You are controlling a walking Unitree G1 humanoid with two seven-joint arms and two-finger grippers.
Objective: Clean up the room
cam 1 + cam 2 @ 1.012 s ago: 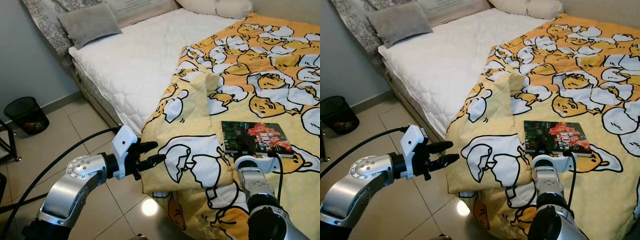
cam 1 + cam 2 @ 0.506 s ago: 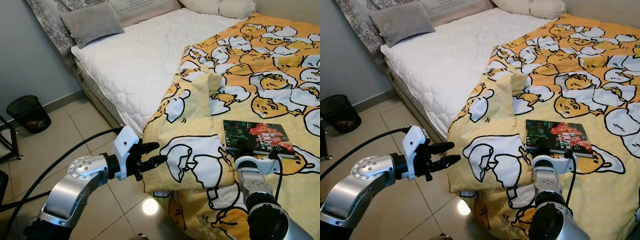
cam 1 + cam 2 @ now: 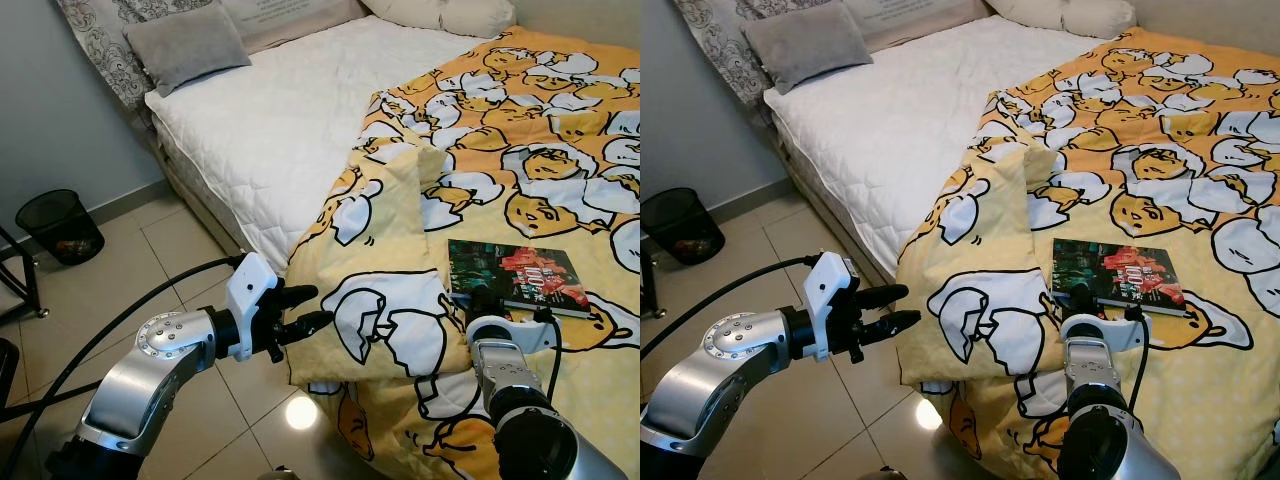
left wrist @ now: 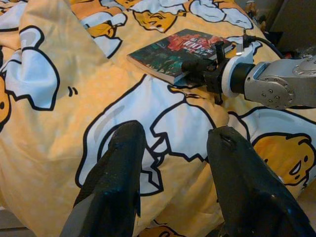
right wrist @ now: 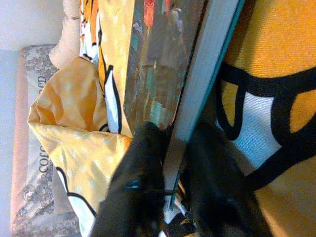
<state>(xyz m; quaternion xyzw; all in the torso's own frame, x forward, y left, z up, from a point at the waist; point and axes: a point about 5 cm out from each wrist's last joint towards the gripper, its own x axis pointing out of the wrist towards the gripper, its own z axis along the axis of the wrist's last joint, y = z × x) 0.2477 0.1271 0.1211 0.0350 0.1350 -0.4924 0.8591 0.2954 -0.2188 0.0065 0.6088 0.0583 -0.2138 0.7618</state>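
The book (image 3: pixel 515 277) lies flat on the yellow patterned duvet (image 3: pixel 500 150) in the lower right of the left eye view, its long axis running across the frame and tilting slightly down toward the right; the right gripper (image 5: pixel 170 182) is at its near left corner, and in the right wrist view the two black fingers (image 5: pixel 140 168) stand one on either side of the book's edge, so they look clamped on it or very nearly so, though whether the pads press the cover cannot be told for sure; the book's far end is well away from the fingers, so a lift would likely carry it by one corner.

The left gripper (image 3: pixel 300 310) hovers at the centre left of the left eye view, just beside the hanging fold of the duvet, fingers apart and holding nothing; it is much farther from the book than the right.

The right fingers are largely hidden behind the wrist in the head views; the underside of the book is hidden; the contents of the black bin (image 3: pixel 60 225) on the floor at the left edge are too small to make out.
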